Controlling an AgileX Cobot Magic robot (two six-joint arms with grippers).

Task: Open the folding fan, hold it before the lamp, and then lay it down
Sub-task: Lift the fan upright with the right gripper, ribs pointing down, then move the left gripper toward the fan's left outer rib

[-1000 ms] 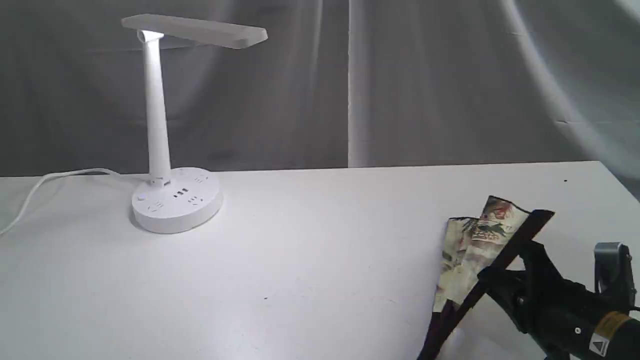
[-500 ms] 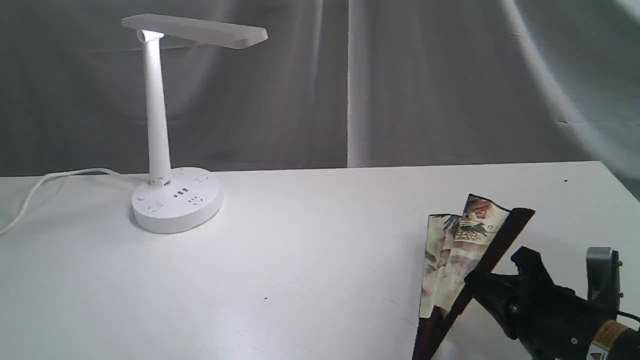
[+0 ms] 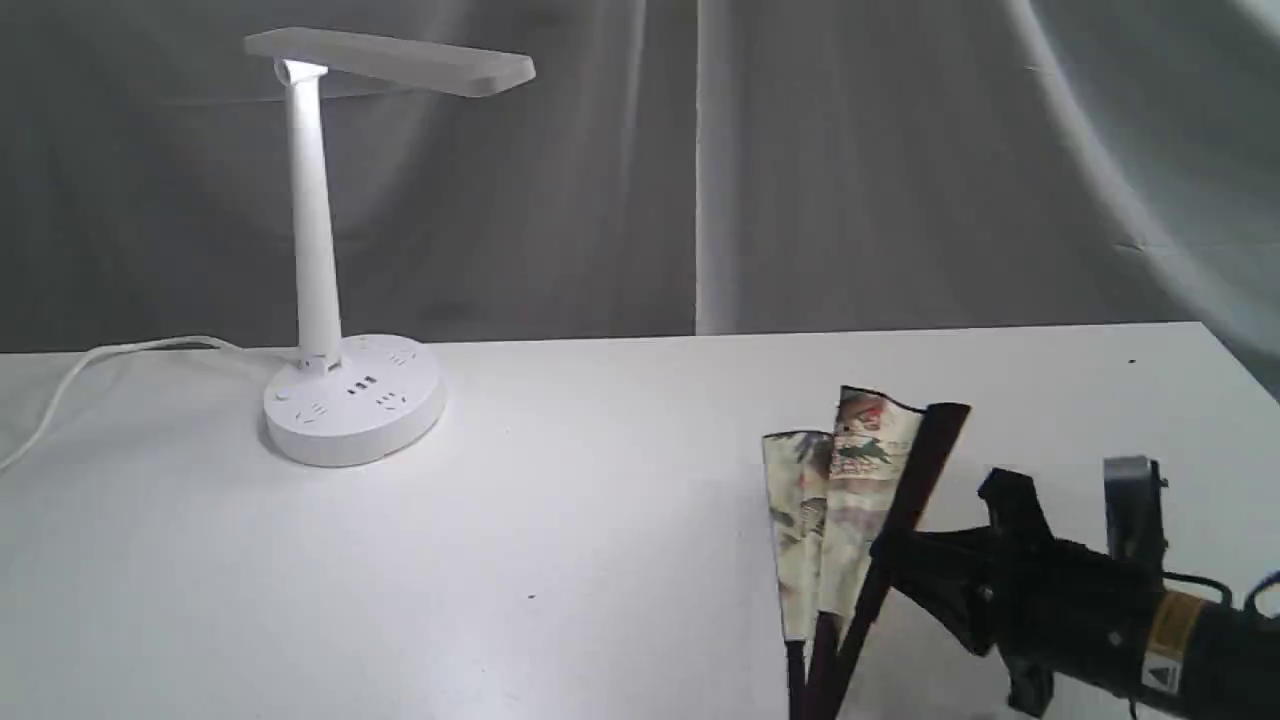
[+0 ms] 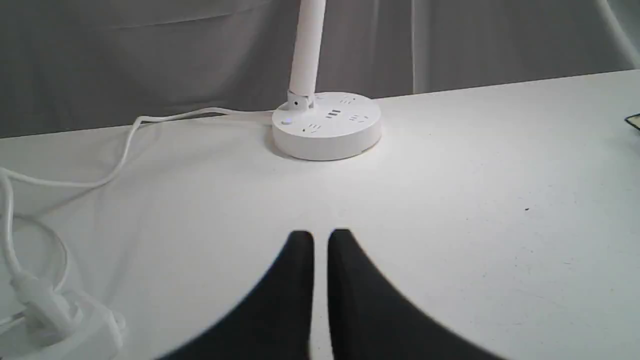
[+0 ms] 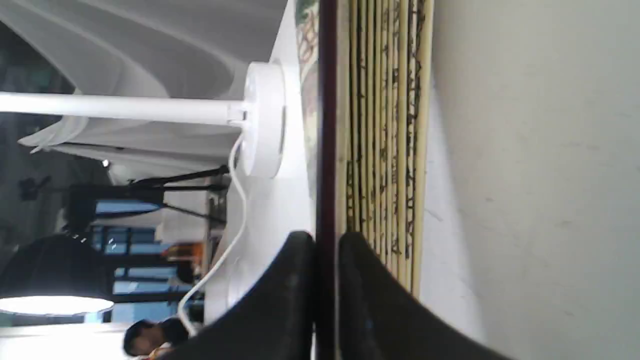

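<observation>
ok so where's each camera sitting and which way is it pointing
Exterior view: off the arms, facing the table and grey curtain; sees the lamp, the folding fan and the right arm.
Left wrist view: low over the table, facing the lamp's base; shows the left fingers, shut and empty.
Right wrist view: rolled sideways, looking along the fan toward the lamp; shows the right fingers pinching a maroon rib.
Shared: all three see the lamp.
</observation>
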